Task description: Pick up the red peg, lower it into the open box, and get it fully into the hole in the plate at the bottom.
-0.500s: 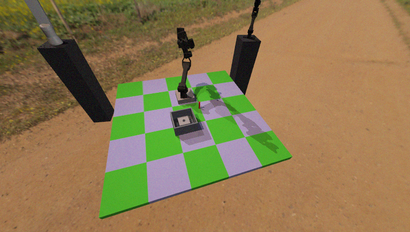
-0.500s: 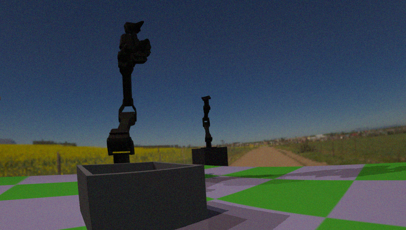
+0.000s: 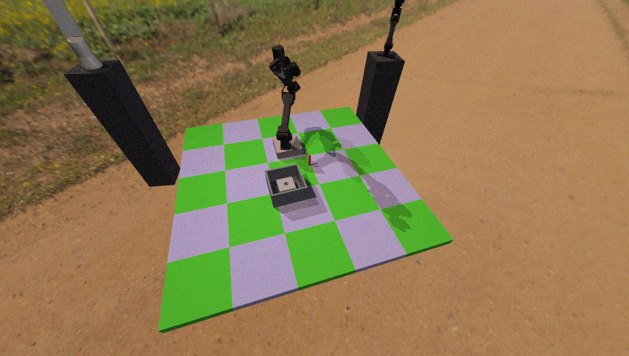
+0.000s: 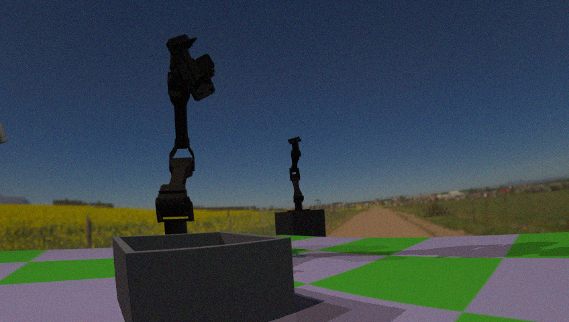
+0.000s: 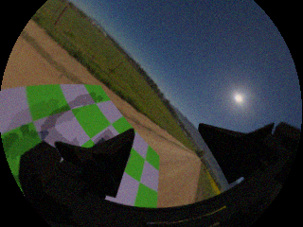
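Observation:
The red peg stands upright on the checkered board, just right of the arm's base and behind the box's right corner. It is hidden in the exterior view and the wrist view. The open grey box sits in front of the base, with a light plate and its dark hole at the bottom. My gripper is raised high on the upright arm, far above peg and box. Its fingers are wide open with nothing between them, pointing out toward sky and field.
The checkered green and lilac board lies on a dirt road. Two tall dark pillars stand at its back left and back right corners. The arm's base sits behind the box.

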You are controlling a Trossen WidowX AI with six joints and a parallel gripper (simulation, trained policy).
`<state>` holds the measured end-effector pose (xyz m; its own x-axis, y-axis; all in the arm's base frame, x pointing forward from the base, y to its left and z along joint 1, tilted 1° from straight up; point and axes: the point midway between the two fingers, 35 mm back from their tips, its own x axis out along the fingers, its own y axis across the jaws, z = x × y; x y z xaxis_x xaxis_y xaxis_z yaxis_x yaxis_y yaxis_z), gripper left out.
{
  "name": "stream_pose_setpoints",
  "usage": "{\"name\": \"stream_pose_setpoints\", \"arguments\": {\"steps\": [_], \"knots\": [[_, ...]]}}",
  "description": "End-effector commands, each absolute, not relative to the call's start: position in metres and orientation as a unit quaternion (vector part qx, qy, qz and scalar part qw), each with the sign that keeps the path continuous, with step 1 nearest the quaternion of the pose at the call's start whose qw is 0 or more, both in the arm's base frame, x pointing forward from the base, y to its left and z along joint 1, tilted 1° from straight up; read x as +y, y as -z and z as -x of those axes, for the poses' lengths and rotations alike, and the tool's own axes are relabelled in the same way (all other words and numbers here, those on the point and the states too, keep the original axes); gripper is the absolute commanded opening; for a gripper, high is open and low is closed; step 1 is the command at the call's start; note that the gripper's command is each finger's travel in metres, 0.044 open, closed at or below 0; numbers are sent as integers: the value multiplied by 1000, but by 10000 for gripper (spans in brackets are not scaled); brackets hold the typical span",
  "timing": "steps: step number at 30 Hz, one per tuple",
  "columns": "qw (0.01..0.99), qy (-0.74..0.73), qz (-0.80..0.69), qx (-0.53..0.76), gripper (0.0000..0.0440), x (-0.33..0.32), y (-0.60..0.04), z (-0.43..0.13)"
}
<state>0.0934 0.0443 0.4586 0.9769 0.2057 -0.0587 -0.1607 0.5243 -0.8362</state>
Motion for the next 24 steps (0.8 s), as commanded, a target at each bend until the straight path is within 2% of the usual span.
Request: {"name": "stream_pose_setpoints", "arguments": {"steps": [1, 24], "knots": [[895, -119, 429, 19, 440, 39, -442, -107], [944, -136, 134, 271, 440, 24, -346, -148]]}}
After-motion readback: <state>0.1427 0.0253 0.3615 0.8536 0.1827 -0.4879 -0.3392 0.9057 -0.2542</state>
